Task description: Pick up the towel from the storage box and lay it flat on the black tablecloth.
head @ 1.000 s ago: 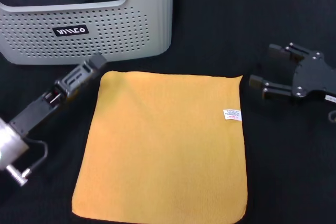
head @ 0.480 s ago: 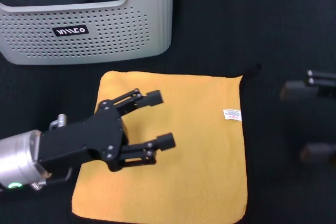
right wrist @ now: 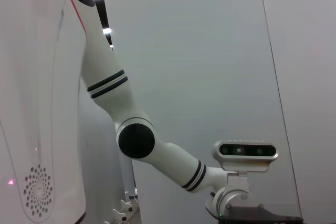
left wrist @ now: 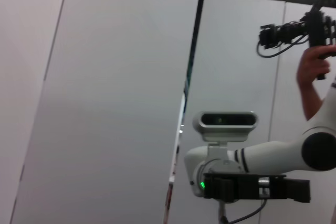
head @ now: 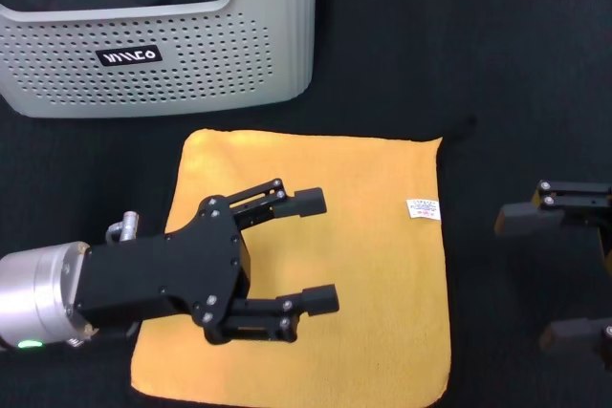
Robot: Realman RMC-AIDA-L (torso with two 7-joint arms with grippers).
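On the black tablecloth, the towel lies flat, orange face up.
Soft, light, floppy; best pinched at corners. Left gripper and right gripper: jaws spread, empty.

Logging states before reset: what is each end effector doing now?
Left end effector: open, empty, over the towel.
Right end effector: open, empty, beside it.

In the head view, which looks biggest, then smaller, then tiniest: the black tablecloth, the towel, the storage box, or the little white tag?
1. black tablecloth
2. towel
3. storage box, though it is cut off by the picture's edge
4. white tag
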